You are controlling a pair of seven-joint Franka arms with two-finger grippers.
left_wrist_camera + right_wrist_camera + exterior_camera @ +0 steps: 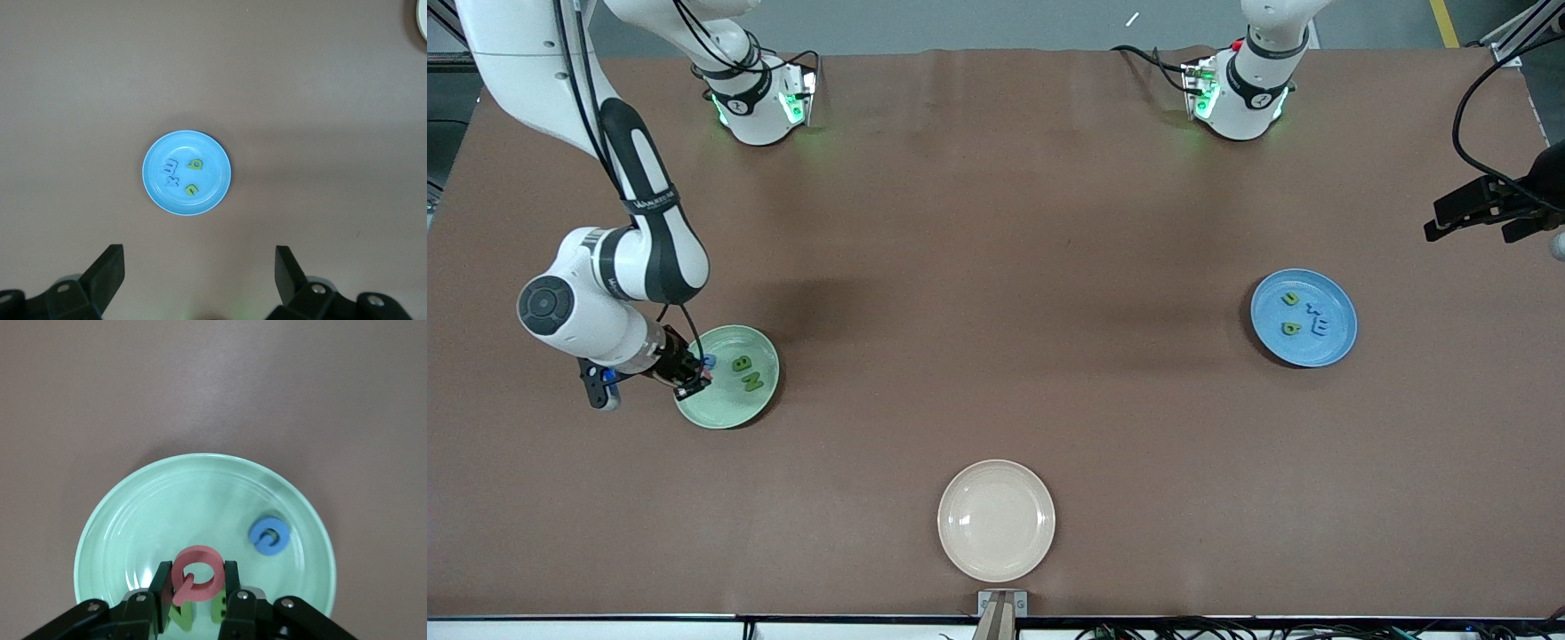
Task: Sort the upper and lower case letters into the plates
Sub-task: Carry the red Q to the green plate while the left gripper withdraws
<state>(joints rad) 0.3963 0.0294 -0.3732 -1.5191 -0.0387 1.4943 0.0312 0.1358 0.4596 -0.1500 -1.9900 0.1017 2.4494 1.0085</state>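
The pale mint green plate lies toward the right arm's end of the table. On it are a green B, a green N and a small blue letter. My right gripper hangs low over this plate, shut on a red letter Q held flat between its fingers. The sky blue plate lies toward the left arm's end and carries two green letters and two blue ones. My left gripper is open and holds nothing, high in the air with the blue plate in its view.
A cream-white plate with nothing on it sits near the table's front edge, in the middle. The two robot bases stand along the table edge farthest from the front camera. Brown table surface spreads between the plates.
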